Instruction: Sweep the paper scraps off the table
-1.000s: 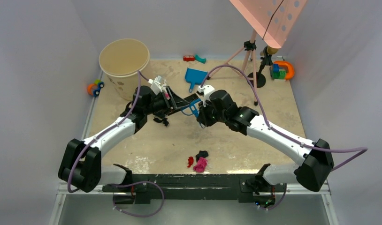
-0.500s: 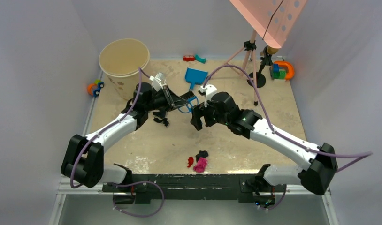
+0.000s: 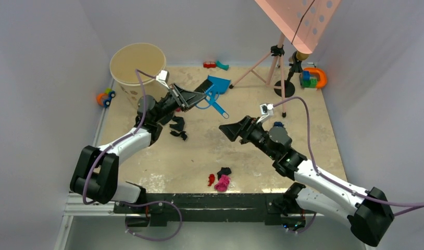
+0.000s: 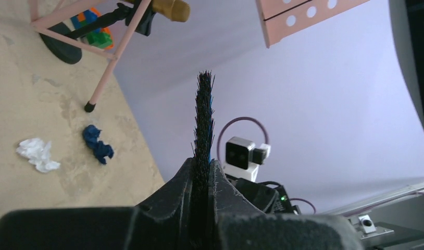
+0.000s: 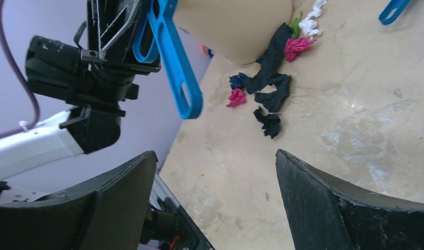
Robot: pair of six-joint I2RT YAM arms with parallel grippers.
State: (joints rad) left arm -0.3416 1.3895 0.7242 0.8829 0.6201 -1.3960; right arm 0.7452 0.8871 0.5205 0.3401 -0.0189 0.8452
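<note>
My left gripper (image 3: pixel 198 96) is shut on a brush (image 3: pixel 216 107) with a blue handle and black bristles, held up in the air beside the blue dustpan (image 3: pixel 219 83). The left wrist view shows the bristles (image 4: pixel 203 120) clamped between the jaws of that gripper (image 4: pixel 202 162). My right gripper (image 3: pixel 225 129) stands open and holds nothing, to the right of the brush. Paper scraps lie on the table (image 3: pixel 199 151): black ones (image 3: pixel 176 126) under the left arm, and a pink, red and black cluster (image 3: pixel 220 179) near the front edge. A white scrap (image 4: pixel 38 154) and a navy scrap (image 4: pixel 98 144) lie near the stand. The right wrist view shows its open gripper (image 5: pixel 215 153), the blue handle (image 5: pixel 171 52) and more scraps (image 5: pixel 270 86).
A beige bucket (image 3: pixel 138 65) stands at the back left, with an orange and blue toy car (image 3: pixel 106 97) beside it. Red and teal blocks (image 3: pixel 215 65) lie at the back. A pink stand (image 3: pixel 276 67) and coloured toys (image 3: pixel 313 78) occupy the back right.
The left gripper has shut on the brush and carried it up towards the back. The right gripper has opened, let go of the brush and risen a little.
</note>
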